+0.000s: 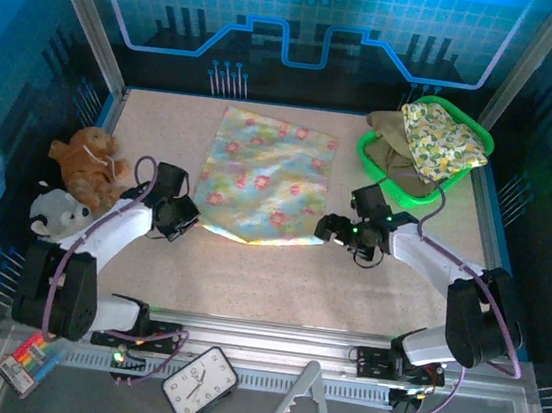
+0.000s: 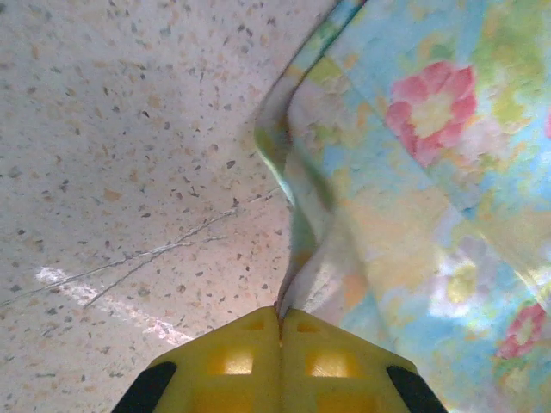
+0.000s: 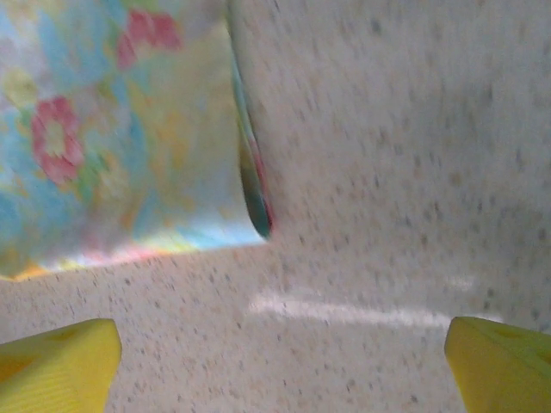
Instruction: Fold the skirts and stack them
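The pastel skirt [image 1: 264, 177] lay spread flat on the middle of the worktop [image 1: 287, 278]. The left end effector [image 2: 280, 323] was pinched tight on the skirt's near left corner, the cloth rising in a fold from between its yellow fingers [image 2: 327, 357]. The right end effector [image 3: 280, 344] stood wide, just beside the near right corner and not touching it. At the far right, a green basket [image 1: 366, 149] held the olive skirt [image 1: 390, 140] and the yellow-green skirt [image 1: 444, 136].

Blue light is tinting the overhead view; glare is streaking the speckled beige desk [image 3: 344, 311]; wrist views are blurring.
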Robot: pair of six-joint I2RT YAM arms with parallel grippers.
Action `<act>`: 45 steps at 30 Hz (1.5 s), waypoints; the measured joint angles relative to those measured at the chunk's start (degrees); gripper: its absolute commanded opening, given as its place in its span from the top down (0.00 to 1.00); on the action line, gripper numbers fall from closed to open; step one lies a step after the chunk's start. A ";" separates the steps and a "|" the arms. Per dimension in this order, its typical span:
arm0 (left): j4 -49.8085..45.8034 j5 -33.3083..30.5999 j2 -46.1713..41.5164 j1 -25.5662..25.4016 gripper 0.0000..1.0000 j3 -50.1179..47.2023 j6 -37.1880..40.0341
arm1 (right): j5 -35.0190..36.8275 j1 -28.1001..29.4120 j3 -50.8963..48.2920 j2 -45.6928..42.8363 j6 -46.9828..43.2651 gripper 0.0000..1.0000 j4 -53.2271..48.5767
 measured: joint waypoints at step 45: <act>-2.64 -1.90 -5.73 0.00 1.00 -2.67 -0.42 | -10.95 0.63 -8.17 9.11 25.79 0.52 24.55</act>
